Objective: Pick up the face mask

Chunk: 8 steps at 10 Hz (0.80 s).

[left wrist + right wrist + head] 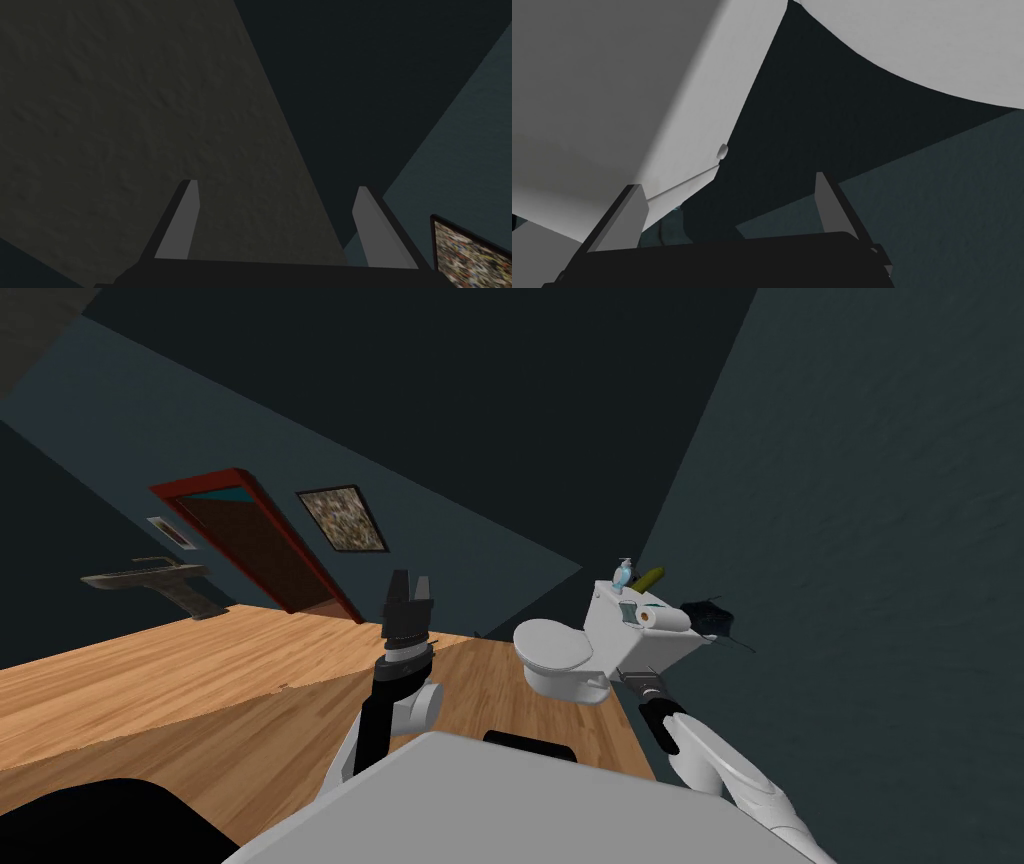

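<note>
Mask: dark face mask lies at the right end of the toilet tank, right of centre in the head frame, close to the dark wall; thin straps trail off its right side; nothing holds it
Tank top: blue bottle and a green object stand at the back; a white paper roll lies just beside the mask, on its left
Right pincer: my right gripper sits below the tank's front face, lower right of centre in the head frame; it is near the mask but apart from it; it is released, and its fingers stand spread with nothing between them; the white tank wall runs close past one finger
Left pincer: my left gripper points upward at mid-frame over the wooden floor, well apart from the toilet; it is released, blades wide with nothing between them
Toilet: white bowl with its lid down, just left of the tank
Room: red-framed door, a framed picture beside it, and a dark sink at the left of the frame
</note>
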### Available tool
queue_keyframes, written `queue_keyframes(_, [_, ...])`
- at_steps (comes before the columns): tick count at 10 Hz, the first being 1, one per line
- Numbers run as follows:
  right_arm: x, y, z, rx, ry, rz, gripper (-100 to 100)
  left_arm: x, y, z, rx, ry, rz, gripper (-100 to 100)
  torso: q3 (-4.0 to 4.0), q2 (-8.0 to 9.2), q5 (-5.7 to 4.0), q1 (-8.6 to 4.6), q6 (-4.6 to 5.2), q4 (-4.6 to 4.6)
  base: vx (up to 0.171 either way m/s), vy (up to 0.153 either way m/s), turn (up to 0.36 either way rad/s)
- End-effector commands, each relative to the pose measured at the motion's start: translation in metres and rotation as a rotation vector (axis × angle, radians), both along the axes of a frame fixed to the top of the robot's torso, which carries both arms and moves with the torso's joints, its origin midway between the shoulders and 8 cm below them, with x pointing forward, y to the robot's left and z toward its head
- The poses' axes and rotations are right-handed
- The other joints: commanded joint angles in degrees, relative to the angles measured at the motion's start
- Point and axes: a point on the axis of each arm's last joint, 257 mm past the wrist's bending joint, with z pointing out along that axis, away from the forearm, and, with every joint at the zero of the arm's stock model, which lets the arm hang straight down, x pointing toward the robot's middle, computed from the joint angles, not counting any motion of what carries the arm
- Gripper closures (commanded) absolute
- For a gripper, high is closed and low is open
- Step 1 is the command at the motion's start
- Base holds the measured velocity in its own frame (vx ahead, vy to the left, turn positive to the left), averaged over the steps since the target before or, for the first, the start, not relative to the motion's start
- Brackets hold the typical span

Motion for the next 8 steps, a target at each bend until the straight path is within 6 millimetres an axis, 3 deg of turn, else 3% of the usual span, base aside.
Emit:
queue_keyframes(1, [-0.005,-0.01,-0.001,-0.029,0.012,-0.019,-100,0.0,0.0,0.0,0.0,0.0,0.0,0,0.0,0.0,0.0,0.0,0.0,0.0,-0.006,0.009,0.003])
queue_keyframes(2, [-0.008,-0.034,-0.002,-0.135,0.044,-0.035,-100,0.0,0.0,0.0,0.0,0.0,0.0,0,-0.03,-0.05,-0.01,-0.05,0.02,-0.01,-0.019,0.023,0.148])
queue_keyframes(3, [-0.01,-0.037,-0.002,-0.145,0.047,-0.045,-100,0.0,0.0,0.0,0.0,0.0,0.0,0,-0.03,-0.05,-0.01,-0.02,-0.03,-0.01,-0.019,0.024,0.075])
queue_keyframes(4, [-0.013,-0.059,-0.001,-0.249,0.079,-0.053,-100,0.0,0.0,0.0,0.0,0.0,0.0,0,-0.03,-0.04,0.0,-0.01,0.01,-0.01,-0.025,0.039,0.135])
queue_keyframes(5, [-0.014,-0.063,0.0,-0.258,0.079,-0.07,-100,0.0,0.0,0.0,0.0,0.0,0.0,0,-0.02,-0.03,0.0,0.04,-0.02,-0.01,-0.022,0.032,0.064])
queue_keyframes(8, [-0.021,-0.107,0.012,-0.452,0.127,-0.114,-100,0.0,0.0,0.0,0.0,0.0,0.0,0,-0.02,-0.03,0.0,0.0,0.01,-0.01,-0.022,0.031,0.113])
